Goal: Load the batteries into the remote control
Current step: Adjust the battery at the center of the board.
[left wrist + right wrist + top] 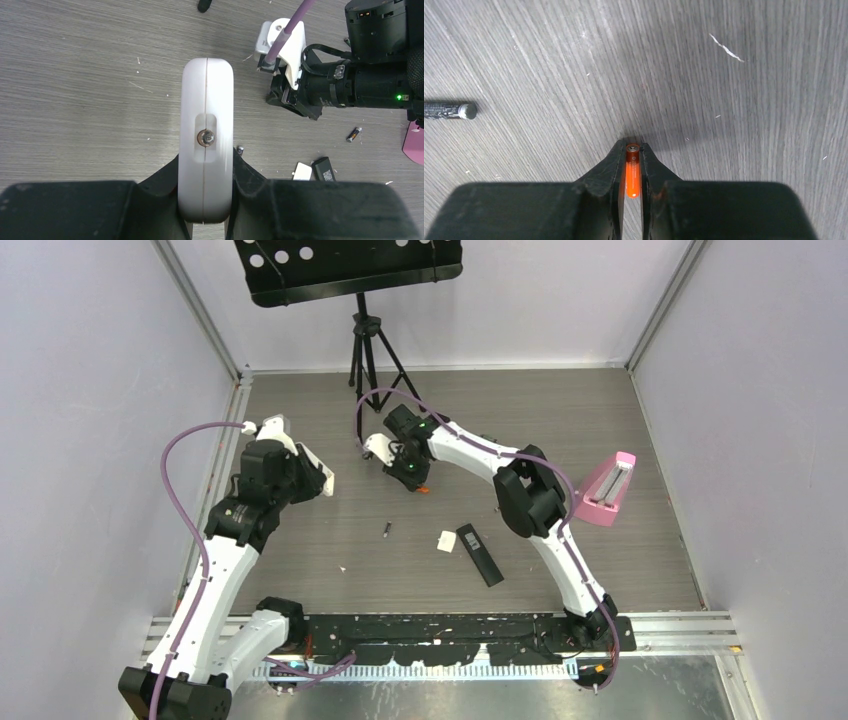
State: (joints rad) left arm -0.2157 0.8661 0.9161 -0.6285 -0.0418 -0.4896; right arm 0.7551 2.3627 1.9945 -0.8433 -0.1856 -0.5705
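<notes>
While left fingers (250, 186) pinch white remote (207, 135), right fingers (605, 176) pinch orange batt. (632, 178), mostly hidden btwn them.

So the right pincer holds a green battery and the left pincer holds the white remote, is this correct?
Not quite: the right pincer holds an orange battery, not a green one; the right wrist view shows it. The left pincer does hold the white remote.

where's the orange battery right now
The orange battery is clamped in the right gripper, low over the table's far middle in the top view, with a dark battery lying to its left in the right wrist view.
</notes>
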